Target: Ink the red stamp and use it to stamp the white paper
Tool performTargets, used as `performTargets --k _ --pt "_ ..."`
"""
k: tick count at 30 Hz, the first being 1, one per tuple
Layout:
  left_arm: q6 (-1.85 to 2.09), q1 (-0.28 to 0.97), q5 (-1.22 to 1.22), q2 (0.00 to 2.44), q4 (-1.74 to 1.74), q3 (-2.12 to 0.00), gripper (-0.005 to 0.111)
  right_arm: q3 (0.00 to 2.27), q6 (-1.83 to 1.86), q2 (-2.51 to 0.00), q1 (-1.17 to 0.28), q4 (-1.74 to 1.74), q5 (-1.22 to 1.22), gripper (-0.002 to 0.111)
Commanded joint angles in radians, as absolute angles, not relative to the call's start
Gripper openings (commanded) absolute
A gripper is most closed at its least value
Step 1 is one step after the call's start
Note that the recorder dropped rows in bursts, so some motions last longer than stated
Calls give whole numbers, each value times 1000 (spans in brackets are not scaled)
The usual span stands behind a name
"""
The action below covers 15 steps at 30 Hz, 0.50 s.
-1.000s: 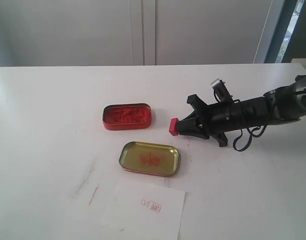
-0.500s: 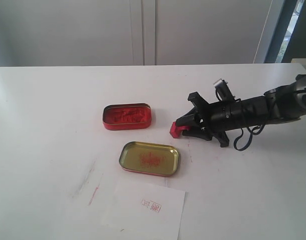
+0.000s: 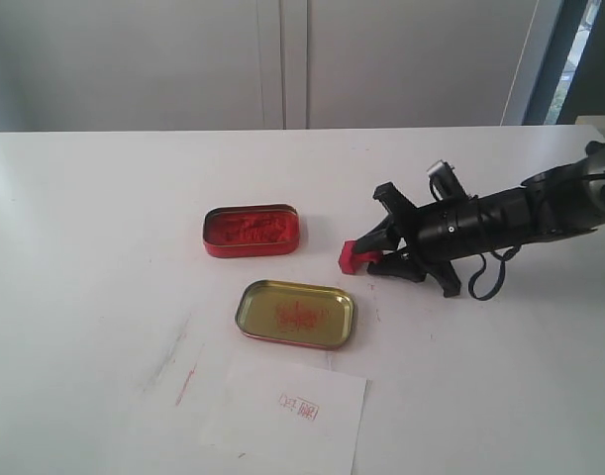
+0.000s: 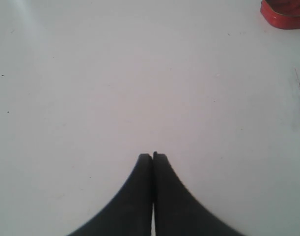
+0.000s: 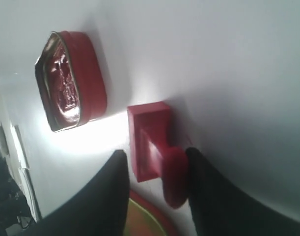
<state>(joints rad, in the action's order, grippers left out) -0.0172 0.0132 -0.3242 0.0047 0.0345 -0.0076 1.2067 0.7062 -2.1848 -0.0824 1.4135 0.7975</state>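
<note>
- The red stamp (image 3: 351, 257) is a small bright red plastic piece: a flat rectangular block with a narrow handle that ends in a rounded knob.
- In the right wrist view the red stamp (image 5: 149, 140) shows the handle side of its block, and the handle points back toward the camera.
- It sits low at the desk (image 3: 104, 218), just right of the red tin (image 3: 252, 230) and above the right end of the open tin lid (image 3: 295, 315); whether it rests fully on the desk cannot be told.
- The right tool (image 3: 369, 254) reaches in from the right at a low angle. Its black fingers are spread partway and straddle the stamp's handle.
- Up close, the right tool (image 5: 157, 153) has one finger against the knob, and a gap shows between the other finger and the handle.
- The left tool (image 4: 152, 156) has its fingers pressed together with nothing between them, over bare desk; a corner of the red tin (image 4: 286, 12) shows at the frame edge.
- The white paper (image 3: 252, 396) lies flat at the front of the desk, just below the lid, and bears a small red imprint (image 3: 299, 406).
- Faint red smears (image 3: 186, 381) mark the desk just left of the paper.
- The red tin (image 5: 71, 81) holds dark red paste, and the gold-lined lid carries a red blotch.
</note>
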Motion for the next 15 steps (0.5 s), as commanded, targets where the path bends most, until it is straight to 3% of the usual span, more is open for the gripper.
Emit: performTargets --k 1,15 --pt "-22 11 -333 0 36 0 0 1196 649 -2186 -78 1299 719 37" --pt "-22 11 -333 0 36 0 0 1196 510 -2081 -78 1104 609 37"
